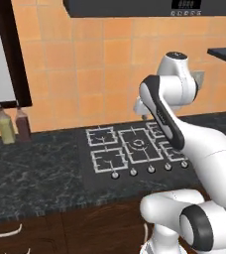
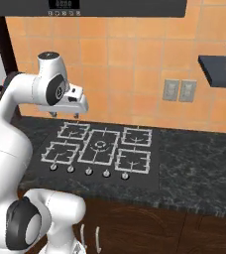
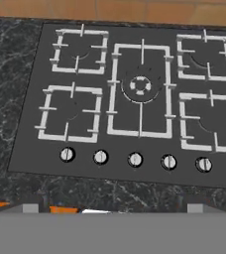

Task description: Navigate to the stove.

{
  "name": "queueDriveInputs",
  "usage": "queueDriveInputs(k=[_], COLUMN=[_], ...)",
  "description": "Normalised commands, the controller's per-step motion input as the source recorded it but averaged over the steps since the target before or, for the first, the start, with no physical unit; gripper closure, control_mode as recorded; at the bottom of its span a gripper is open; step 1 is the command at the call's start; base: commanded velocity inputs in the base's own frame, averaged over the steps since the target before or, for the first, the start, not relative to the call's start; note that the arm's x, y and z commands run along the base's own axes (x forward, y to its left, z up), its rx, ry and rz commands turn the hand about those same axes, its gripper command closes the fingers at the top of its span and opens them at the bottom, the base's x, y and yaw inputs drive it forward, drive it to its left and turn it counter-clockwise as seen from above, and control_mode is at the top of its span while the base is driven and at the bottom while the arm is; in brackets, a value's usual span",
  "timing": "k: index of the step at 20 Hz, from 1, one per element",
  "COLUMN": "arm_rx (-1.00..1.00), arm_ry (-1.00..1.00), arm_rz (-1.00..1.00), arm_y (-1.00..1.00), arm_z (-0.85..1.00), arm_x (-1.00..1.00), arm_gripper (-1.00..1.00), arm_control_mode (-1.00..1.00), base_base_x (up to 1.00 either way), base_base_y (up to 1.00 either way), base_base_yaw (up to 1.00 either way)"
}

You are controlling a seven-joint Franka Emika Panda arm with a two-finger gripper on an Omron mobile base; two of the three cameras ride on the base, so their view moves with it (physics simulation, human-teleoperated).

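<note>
Directly above the stove (image 3: 135, 99), tool (image 2: 63, 115) (empty) hovers.

Above stove (image 3: 140, 94): we see open air, nothing standing on the grates.
Left counter: two bottles (image 1: 13, 125) by the wall.

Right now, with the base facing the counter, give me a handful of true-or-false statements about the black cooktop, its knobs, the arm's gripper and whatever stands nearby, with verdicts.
1. The flat black gas stove has five silver round knobs along its front edge. True.
2. A pot sits on the centre burner. False: the pale grey wire grates are bare.
3. The two-finger gripper hangs above the stove's front edge, holding nothing. True.
4. Two bottles stand on the dark marbled counter right of the stove. False: they stand to its left.
</note>
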Motion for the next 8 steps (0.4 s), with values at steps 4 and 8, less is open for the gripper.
queueDriveInputs(k=[4,8], arm_rx=[0.00,0.00], arm_ry=[0.00,0.00], arm_rz=[0.00,0.00], arm_y=[0.00,0.00], arm_z=[0.00,0.00], arm_x=[0.00,0.00], arm_gripper=[-1.00,-1.00], arm_control_mode=[1.00,1.00], base_base_x=[0.47,0.26], base_base_y=[0.25,0.01], base_base_yaw=[-0.24,-0.05])
